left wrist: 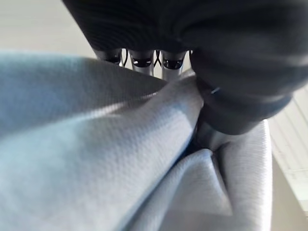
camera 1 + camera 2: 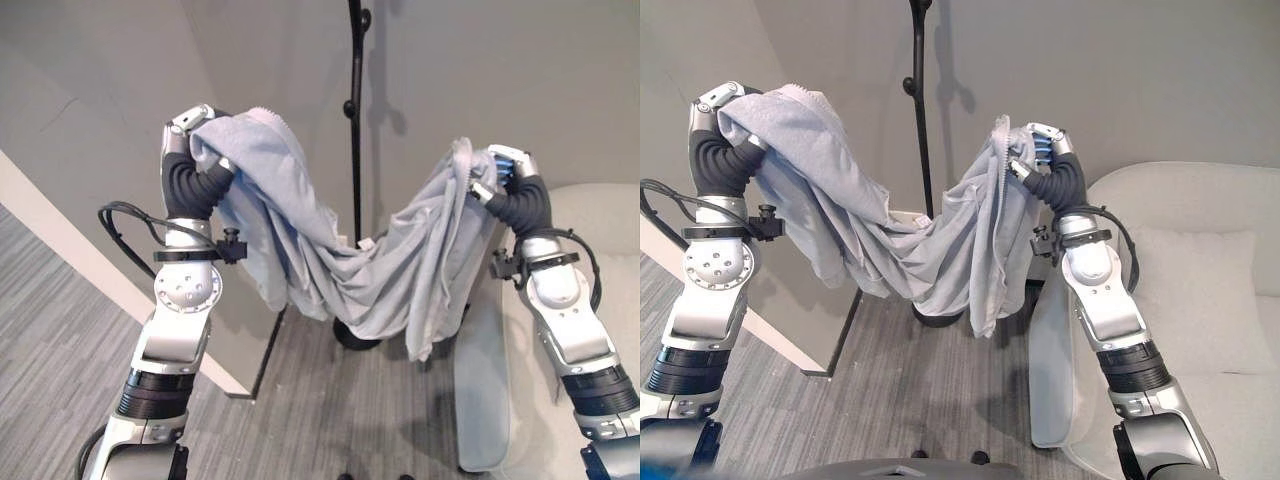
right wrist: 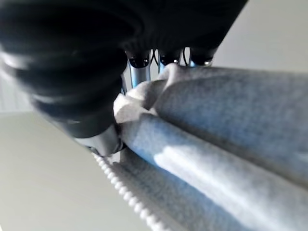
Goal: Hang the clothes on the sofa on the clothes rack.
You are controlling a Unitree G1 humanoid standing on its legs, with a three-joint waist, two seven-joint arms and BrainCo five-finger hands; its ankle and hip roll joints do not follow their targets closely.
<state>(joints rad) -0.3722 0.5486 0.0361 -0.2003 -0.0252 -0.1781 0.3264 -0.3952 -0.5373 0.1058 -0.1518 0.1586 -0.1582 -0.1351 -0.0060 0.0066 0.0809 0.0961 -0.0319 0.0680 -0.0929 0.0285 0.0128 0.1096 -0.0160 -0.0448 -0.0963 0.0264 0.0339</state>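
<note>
A light grey garment (image 2: 350, 270) hangs stretched between both raised hands and sags in the middle. My left hand (image 2: 192, 122) grips its upper left end, with fingers (image 1: 139, 62) and thumb curled over the cloth (image 1: 120, 159). My right hand (image 2: 505, 165) holds the upper right end, fingers (image 3: 161, 60) clamped over bunched folds of the garment (image 3: 216, 139). The black clothes rack pole (image 2: 355, 110) stands upright behind the garment, between the two hands, against the grey wall. Its round base (image 2: 350, 338) peeks out under the sagging cloth.
A pale sofa (image 2: 1200, 280) with a cushion sits at the right, close to my right arm. A grey wall panel with a white strip (image 2: 60, 240) runs along the left. Grey carpet (image 2: 300, 400) covers the floor below the garment.
</note>
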